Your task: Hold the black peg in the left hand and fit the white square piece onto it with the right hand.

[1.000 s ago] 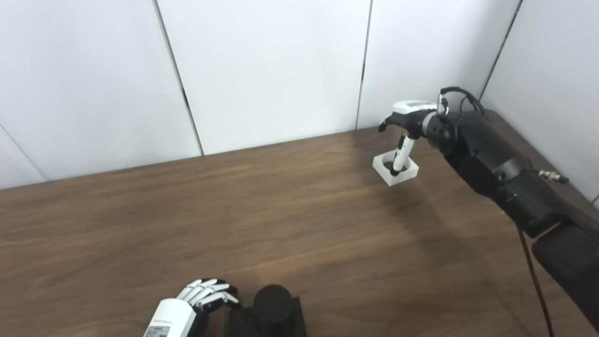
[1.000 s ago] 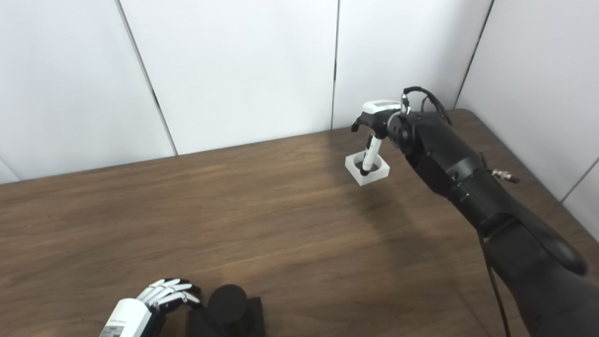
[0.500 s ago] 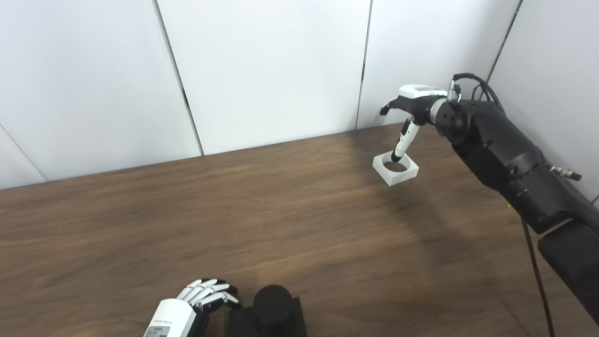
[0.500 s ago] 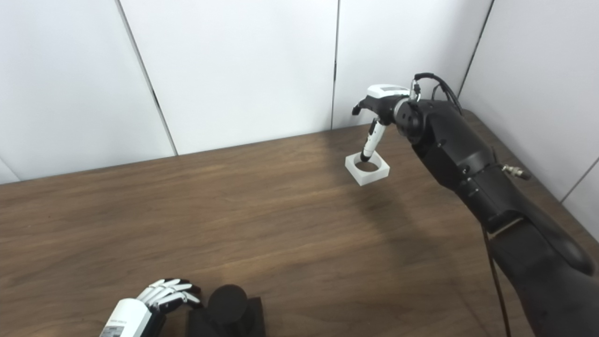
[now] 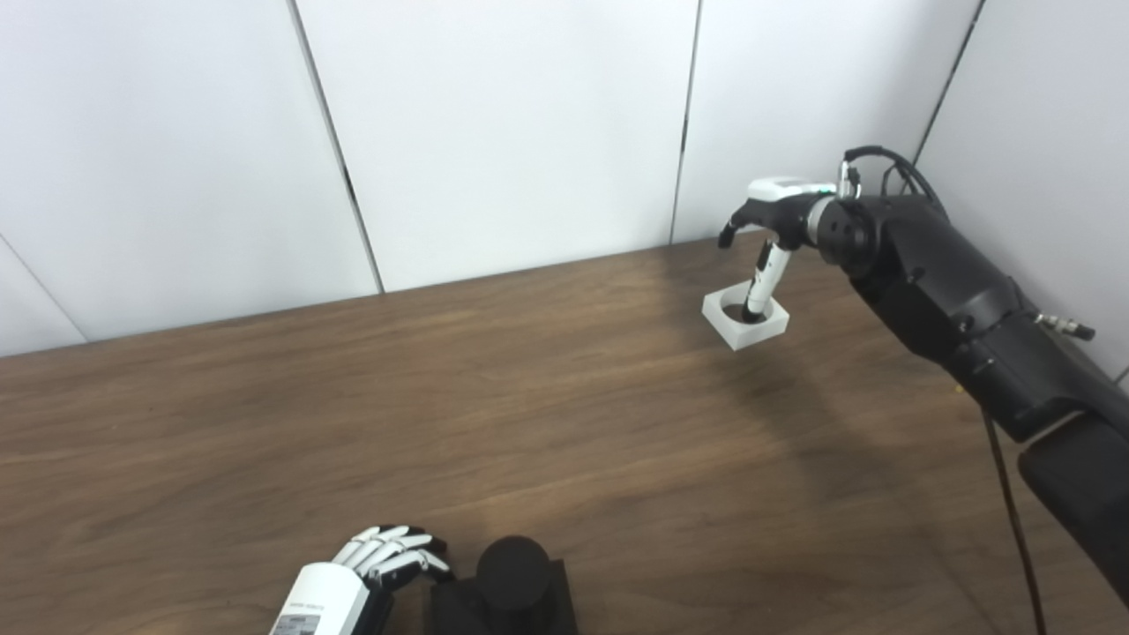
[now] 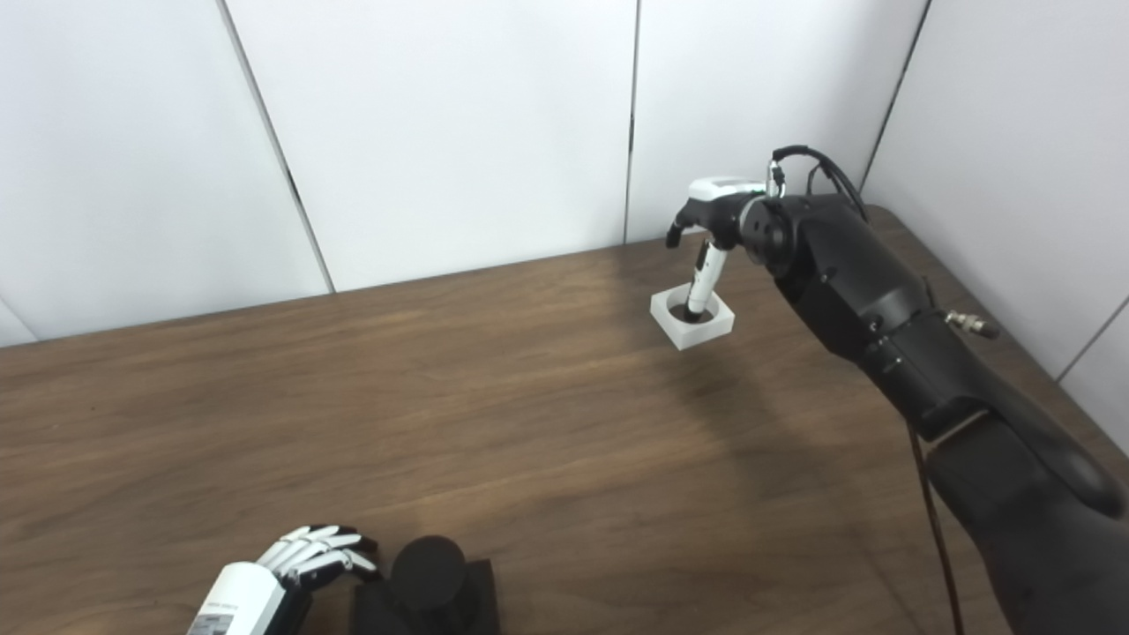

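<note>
1. Wood-grain brown table point(image 5: 529, 388) lies under both my hands.
2. My right hand point(image 5: 772, 216) hangs at the far right; one finger point(image 5: 758, 282) dips into the round hole of the white square piece point(image 5: 745, 319), gripping nothing.
3. My left hand point(image 5: 384, 560), fingers curled and empty, rests beside the matte black peg point(image 5: 513, 573) on its square base at the near edge.
</note>
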`<action>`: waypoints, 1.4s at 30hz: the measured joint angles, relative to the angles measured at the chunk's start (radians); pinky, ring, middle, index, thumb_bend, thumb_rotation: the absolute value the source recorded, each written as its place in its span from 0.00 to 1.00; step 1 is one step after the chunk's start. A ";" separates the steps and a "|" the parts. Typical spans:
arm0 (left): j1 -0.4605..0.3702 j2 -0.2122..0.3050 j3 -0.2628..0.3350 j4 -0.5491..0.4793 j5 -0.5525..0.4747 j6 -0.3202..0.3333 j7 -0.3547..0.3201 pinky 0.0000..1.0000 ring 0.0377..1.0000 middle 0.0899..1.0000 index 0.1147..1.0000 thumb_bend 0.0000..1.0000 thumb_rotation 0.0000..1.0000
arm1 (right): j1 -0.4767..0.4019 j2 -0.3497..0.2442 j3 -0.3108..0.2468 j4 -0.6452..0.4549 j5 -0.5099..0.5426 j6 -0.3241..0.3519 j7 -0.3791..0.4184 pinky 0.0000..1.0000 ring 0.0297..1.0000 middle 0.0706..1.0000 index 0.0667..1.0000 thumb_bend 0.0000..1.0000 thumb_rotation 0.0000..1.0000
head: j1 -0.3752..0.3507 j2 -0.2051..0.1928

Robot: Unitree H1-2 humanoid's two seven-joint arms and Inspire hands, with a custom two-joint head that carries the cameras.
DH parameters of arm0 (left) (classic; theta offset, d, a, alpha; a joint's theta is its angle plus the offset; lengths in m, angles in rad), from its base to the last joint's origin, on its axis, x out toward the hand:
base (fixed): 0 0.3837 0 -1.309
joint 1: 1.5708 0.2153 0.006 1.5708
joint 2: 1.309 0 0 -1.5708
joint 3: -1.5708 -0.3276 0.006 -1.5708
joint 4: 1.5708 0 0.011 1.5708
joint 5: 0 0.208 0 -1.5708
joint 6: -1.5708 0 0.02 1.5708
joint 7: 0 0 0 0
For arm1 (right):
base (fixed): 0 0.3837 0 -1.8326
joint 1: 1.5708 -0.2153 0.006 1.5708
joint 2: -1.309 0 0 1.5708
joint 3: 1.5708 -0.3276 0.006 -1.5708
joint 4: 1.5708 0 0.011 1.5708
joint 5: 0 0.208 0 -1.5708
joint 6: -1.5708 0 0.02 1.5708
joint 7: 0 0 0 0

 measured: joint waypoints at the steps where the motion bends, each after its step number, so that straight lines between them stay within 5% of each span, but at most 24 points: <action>1: 0.000 0.000 0.000 0.000 0.000 0.000 0.000 0.83 0.79 0.72 0.42 0.51 0.05 | 0.000 0.000 0.005 0.000 -0.007 0.000 0.008 1.00 1.00 0.93 0.77 0.95 0.21 | 0.000 0.000; 22: 0.000 0.000 0.002 0.000 0.002 0.000 0.001 0.84 0.79 0.72 0.42 0.51 0.05 | 0.000 -0.001 0.027 -0.008 -0.035 0.000 0.057 0.99 1.00 0.92 0.81 1.00 0.25 | -0.006 0.006; 42: 0.000 0.000 0.007 -0.001 -0.003 0.000 -0.002 0.84 0.79 0.72 0.42 0.51 0.05 | 0.000 -0.001 0.045 0.013 -0.055 -0.010 0.070 1.00 1.00 0.93 0.82 0.94 0.22 | -0.009 0.017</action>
